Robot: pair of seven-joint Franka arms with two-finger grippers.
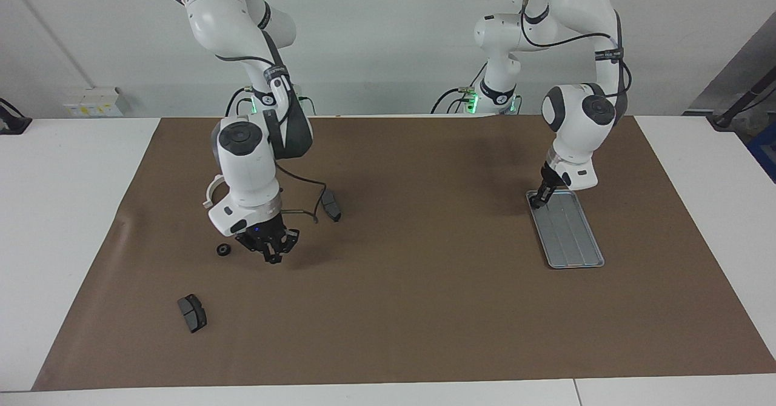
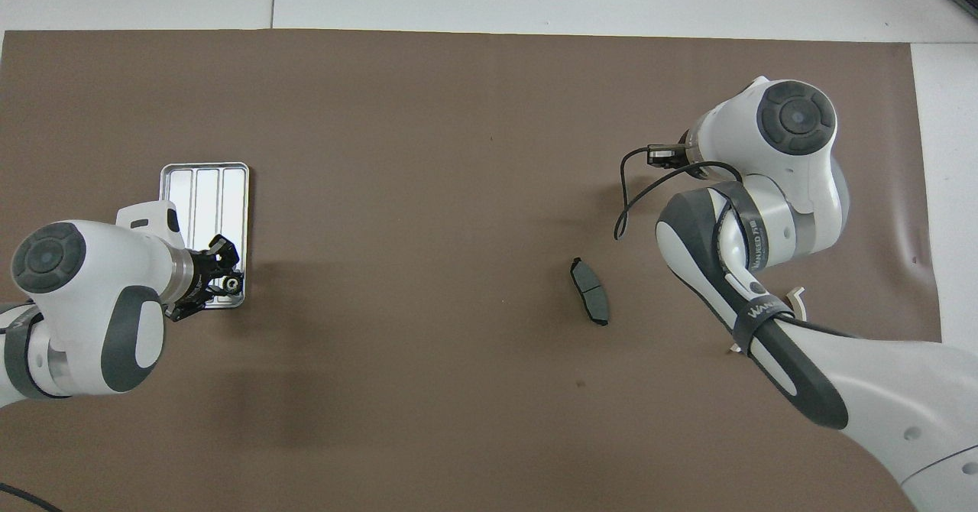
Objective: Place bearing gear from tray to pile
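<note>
Brown paper table cover (image 1: 424, 321), 2 arms over it.
Left gripper (image 2: 223, 273) is down at the flat grey-blue ridged metal tray's (image 2: 202, 183) corner nearest the robots, around the small round bearing gear (image 2: 228, 286); pinching or not, I cannot tell. Right gripper (image 1: 271, 258), closed on something small, hangs beside a small black ring (image 1: 223, 249).

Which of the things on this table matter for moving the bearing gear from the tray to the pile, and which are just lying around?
For the job: bearing gear in the tray; left gripper at it; the pile's white bracket, brake pad, second brake pad, black bearing.
Lying about: brown mat; right gripper, closed on something small, over the mat.
</note>
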